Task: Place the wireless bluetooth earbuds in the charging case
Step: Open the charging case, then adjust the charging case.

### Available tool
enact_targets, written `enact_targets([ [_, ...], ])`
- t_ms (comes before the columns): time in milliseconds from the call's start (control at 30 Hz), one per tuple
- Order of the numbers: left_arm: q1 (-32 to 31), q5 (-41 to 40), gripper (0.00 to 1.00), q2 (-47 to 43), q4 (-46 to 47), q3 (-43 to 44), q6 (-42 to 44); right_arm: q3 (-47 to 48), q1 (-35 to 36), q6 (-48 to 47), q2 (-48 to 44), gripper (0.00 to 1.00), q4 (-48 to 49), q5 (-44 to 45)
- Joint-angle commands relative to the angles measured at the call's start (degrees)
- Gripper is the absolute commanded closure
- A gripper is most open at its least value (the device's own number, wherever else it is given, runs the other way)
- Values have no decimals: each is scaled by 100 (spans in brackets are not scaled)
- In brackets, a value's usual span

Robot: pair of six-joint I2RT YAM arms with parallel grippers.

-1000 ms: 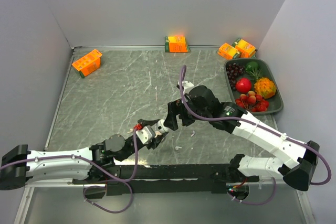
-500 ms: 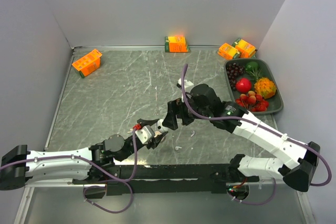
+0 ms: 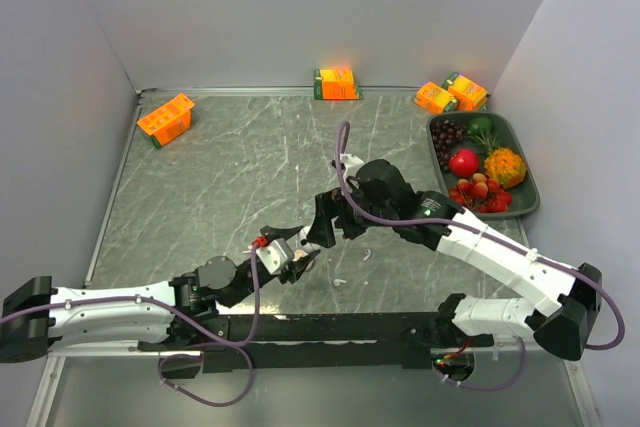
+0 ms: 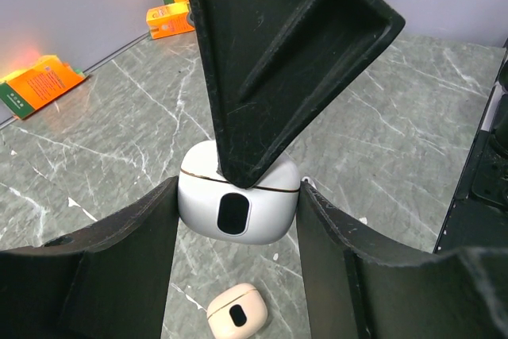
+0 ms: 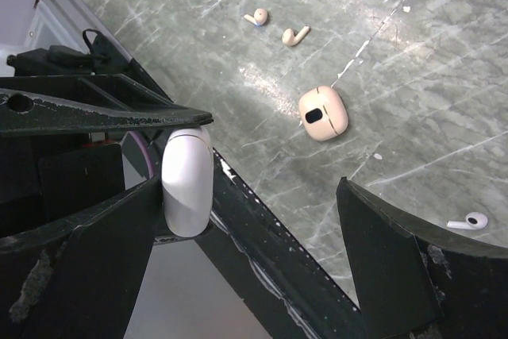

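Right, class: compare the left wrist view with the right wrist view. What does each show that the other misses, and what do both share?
Only the left wrist view shows the orange cartons in the background. Only the right wrist view plainly shows loose earbuds: two beige earbuds and a white earbud. Both show the white case gripped in the left pincer and the beige case lying loose nearby.

Top view: tray (image 3: 508, 132) at right edge, fruit (image 3: 480, 172) in it; pair of boxes (image 3: 435, 98) just above tray; box (image 3: 336, 83) top centre; box (image 3: 165, 118) upper left; left wrist view: charging case (image 4: 238, 212) between left gripper (image 4: 236, 196) fingers, second case (image 4: 234, 315) on table (image 4: 413, 140) below; right wrist view: two earbuds (image 5: 295, 35) upper centre, above second case; third earbud (image 5: 467, 220) lower right
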Motion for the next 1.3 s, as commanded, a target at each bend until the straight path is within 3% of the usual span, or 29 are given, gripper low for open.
enact_targets([
  [0, -8, 14, 99, -151, 267, -1, -28, -41, -115, 90, -218, 3, 42, 64],
  [500, -17, -74, 99, -283, 249, -36, -19, -199, -405, 98, -456, 3, -81, 47],
  [800, -17, -30, 99, -195, 364, -10, -10, -85, -431, 362, -422, 4, 648, -788],
  [1267, -17, 120, 99, -274, 399, 17, -116, -261, -528, 573, -122, 45, 1061, -1157],
])
